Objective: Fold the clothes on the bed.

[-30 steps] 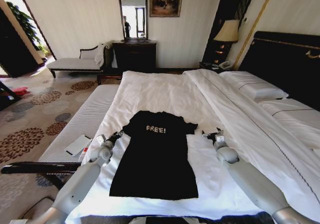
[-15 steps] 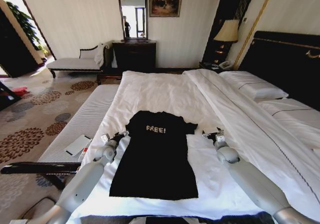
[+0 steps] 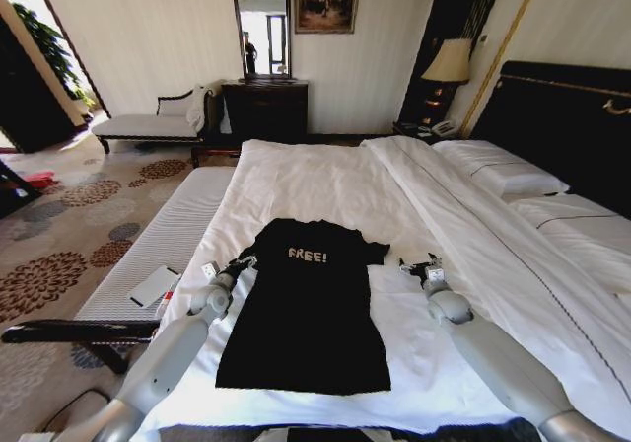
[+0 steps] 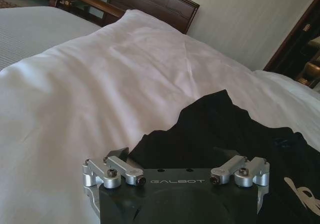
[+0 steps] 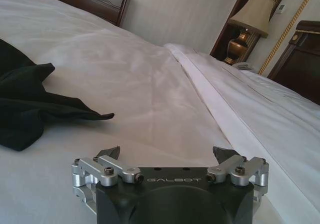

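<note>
Here the bed (image 3: 325, 181) takes up most of the head view, a broad spread of white bedding running back to a dark headboard (image 3: 567, 126). On its near end lies the black T-shirt (image 3: 308, 309), flat and face up, collar away from the robot, the white "FREE!" lettering (image 3: 307, 255) across the chest, hem toward the robot.

The left gripper (image 3: 239, 264) sits at the shirt's left sleeve, at or just over its edge; in the left wrist view its jaws are spread wide and empty, the sleeve's peak (image 4: 220, 101) rising ahead between them. The right gripper (image 3: 419, 264) hovers over bare sheet just beside the right sleeve (image 5: 75, 115), apart from it; its jaws also stand wide open with nothing in them.

The shirt looks light, limp and thin, so it should drape and sag from any pinch and drag easily over the smooth sheet. The sleeve and shoulder seams seem the sensible holds, taken evenly on both sides so the cloth lifts without bunching.
</note>
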Tool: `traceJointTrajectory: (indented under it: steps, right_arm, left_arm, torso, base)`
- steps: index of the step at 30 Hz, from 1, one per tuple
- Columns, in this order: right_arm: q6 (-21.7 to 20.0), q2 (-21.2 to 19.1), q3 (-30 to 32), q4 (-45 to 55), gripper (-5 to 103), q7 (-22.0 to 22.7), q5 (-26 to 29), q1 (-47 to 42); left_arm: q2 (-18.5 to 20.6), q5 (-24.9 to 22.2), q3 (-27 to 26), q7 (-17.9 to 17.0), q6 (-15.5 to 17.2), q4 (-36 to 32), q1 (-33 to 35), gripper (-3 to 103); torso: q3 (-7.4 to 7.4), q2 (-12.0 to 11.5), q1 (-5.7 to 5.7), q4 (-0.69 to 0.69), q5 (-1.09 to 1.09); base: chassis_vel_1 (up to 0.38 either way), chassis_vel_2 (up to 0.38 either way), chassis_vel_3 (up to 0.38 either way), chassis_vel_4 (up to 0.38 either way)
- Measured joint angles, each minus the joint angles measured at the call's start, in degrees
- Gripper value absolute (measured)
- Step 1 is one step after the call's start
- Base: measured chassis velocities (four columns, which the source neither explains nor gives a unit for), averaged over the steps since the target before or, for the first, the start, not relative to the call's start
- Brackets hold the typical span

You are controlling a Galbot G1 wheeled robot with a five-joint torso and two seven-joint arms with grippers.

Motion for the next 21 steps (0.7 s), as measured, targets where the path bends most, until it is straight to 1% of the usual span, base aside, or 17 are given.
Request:
traceJointTrajectory:
  steps: [4, 5, 8, 10, 14, 16, 20, 21]
  right_arm:
    - [0.07, -0.09, 0.24, 0.02, 100, 0.0, 0.06, -0.09]
    - [0.07, -0.09, 0.24, 0.02, 100, 0.0, 0.06, -0.09]
    - [0.08, -0.09, 0.18, -0.06, 100, 0.0, 0.13, 0.19]
    - [0.08, -0.08, 0.07, -0.1, 100, 0.0, 0.13, 0.28]
    - [0.08, 0.02, -0.17, -0.22, 100, 0.05, 0.13, 0.38]
    - [0.08, 0.04, -0.17, -0.23, 100, 0.06, 0.13, 0.38]
    - [0.09, 0.11, -0.18, -0.27, 100, 0.1, 0.13, 0.39]
    - [0.09, 0.11, -0.18, -0.27, 100, 0.1, 0.13, 0.39]
  left_arm:
    - [-0.17, -0.55, 0.63, -0.18, 0.34, 0.11, -0.16, 78]
    - [-0.17, -0.55, 0.63, -0.18, 0.34, 0.11, -0.16, 78]
    - [-0.17, -0.36, 0.72, -0.19, 0.36, 0.12, 0.41, 62]
    - [-0.17, -0.24, 0.7, -0.19, 0.36, 0.13, 0.61, 62]
    - [-0.18, 0.12, 0.43, -0.23, 0.24, 0.07, 1.18, 40]
    - [-0.18, 0.12, 0.4, -0.23, 0.22, 0.04, 1.19, 40]
    - [-0.08, 0.28, 0.33, -0.55, 0.18, 0.5, 0.36, 19]
    - [-0.08, 0.28, 0.33, -0.55, 0.18, 0.5, 0.36, 19]
  torso:
    - [0.0, 0.0, 0.0, 0.0, 0.0]
    - [0.0, 0.0, 0.0, 0.0, 0.0]
    - [0.0, 0.0, 0.0, 0.01, 0.0]
    - [0.0, 0.0, 0.0, 0.02, 0.0]
    - [0.0, 0.0, 0.0, 0.01, 0.0]
    - [0.0, 0.0, 0.0, 0.01, 0.0]
    - [0.0, 0.0, 0.0, 0.0, 0.0]
    - [0.0, 0.0, 0.0, 0.0, 0.0]
  base:
    - [0.0, 0.0, 0.0, 0.0]
    - [0.0, 0.0, 0.0, 0.0]
    - [0.0, 0.0, 0.0, 0.0]
    - [0.0, 0.0, 0.0, 0.0]
    - [0.0, 0.0, 0.0, 0.0]
    - [0.0, 0.0, 0.0, 0.0]
    - [0.0, 0.0, 0.0, 0.0]
    - [0.0, 0.0, 0.0, 0.0]
